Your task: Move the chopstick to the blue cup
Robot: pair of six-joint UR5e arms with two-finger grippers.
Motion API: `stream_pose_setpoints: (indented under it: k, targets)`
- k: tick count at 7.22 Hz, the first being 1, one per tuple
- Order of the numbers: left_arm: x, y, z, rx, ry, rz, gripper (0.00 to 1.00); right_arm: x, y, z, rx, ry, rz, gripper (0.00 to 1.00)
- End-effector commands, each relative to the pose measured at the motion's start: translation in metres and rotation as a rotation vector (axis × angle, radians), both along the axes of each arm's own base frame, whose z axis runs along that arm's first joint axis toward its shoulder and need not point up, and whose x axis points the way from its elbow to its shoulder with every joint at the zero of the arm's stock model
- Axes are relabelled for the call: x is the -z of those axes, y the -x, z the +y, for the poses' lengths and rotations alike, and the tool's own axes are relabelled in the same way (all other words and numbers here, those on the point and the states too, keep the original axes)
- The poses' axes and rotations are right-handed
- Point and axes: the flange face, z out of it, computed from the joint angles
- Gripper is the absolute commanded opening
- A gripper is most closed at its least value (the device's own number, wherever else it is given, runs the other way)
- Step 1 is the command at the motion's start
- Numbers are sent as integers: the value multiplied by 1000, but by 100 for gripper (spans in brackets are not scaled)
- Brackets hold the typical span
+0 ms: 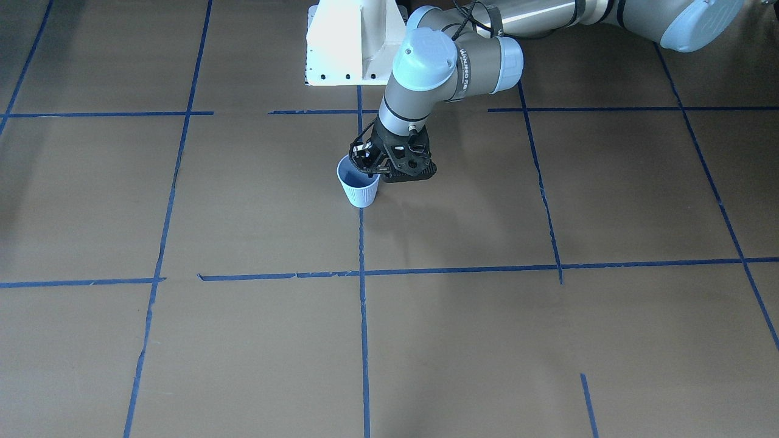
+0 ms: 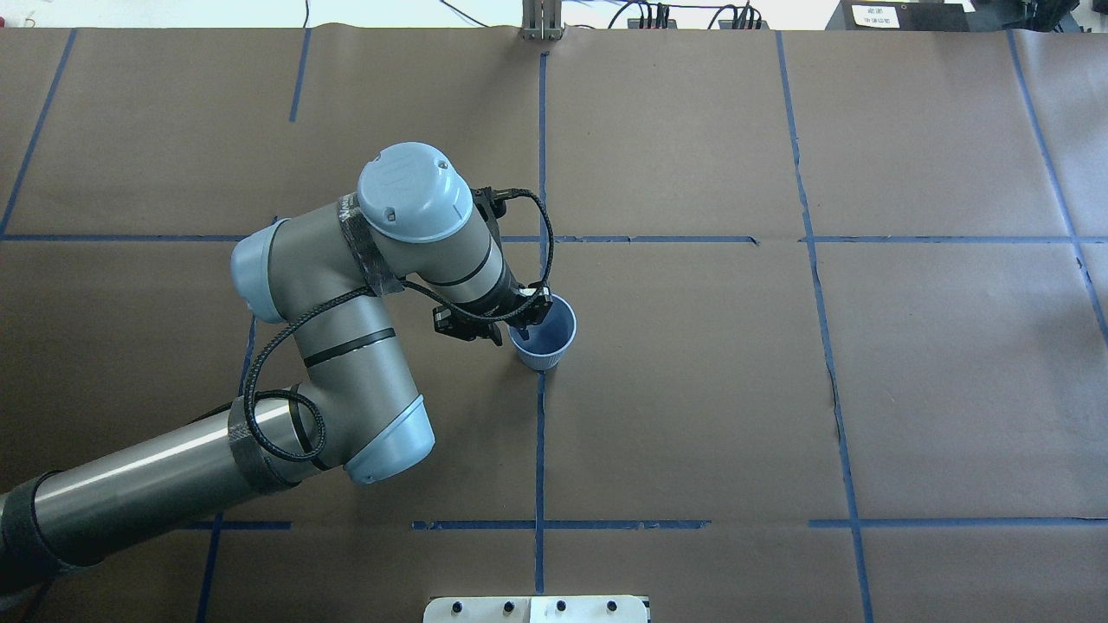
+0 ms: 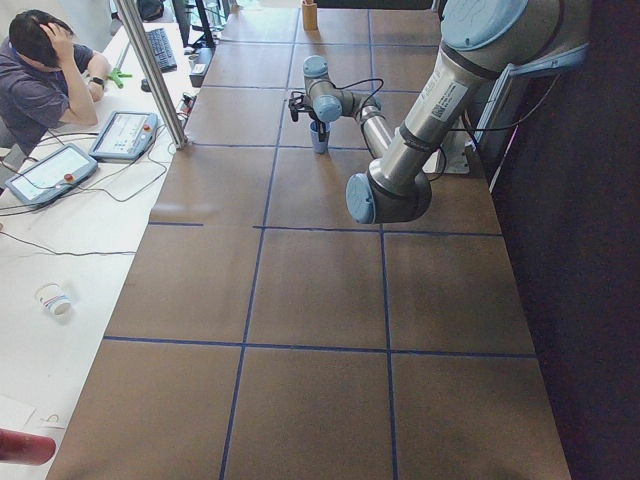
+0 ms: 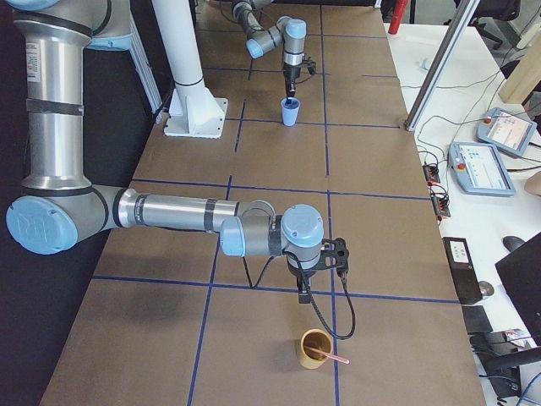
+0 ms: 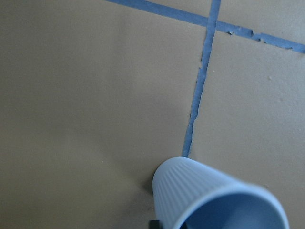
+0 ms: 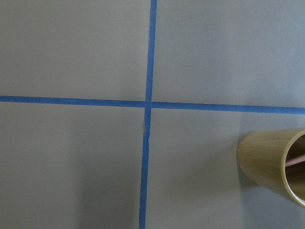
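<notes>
The blue cup stands upright on the brown table, near a crossing of blue tape lines. My left gripper sits on the cup's near rim, its fingers straddling the wall and opening to let go of it. In the left wrist view the ribbed blue cup fills the bottom edge. The chopstick leans in a tan bamboo cup far off at the table's right end; its pale tip shows inside that cup. My right gripper hangs just above and beside the bamboo cup; it is open.
The white robot base stands behind the blue cup. Blue tape lines grid the brown table. A person sits at a side desk with tablets and cables. A post rises at the table's far edge.
</notes>
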Motion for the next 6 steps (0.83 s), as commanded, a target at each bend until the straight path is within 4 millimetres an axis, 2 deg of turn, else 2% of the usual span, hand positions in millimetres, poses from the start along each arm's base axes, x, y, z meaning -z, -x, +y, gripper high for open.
stream_pose_setpoints:
  k: [1, 2, 3, 5, 6]
  targets:
    - [5, 5, 0, 5, -7, 8, 100, 1, 0, 0, 0, -1, -1, 100]
    - [15, 19, -4, 23, -16, 25, 100, 1, 0, 1, 0, -1, -1, 100]
    - [22, 47, -6, 40, -15, 27, 100, 1, 0, 0, 0, -2, -1, 100]
    - [34, 115, 22, 56, -10, 8, 100, -12, 0, 4, 2, 23, 2, 100]
    - [39, 144, 27, 62, -30, 3, 100, -24, -3, 9, -2, 44, 3, 100]
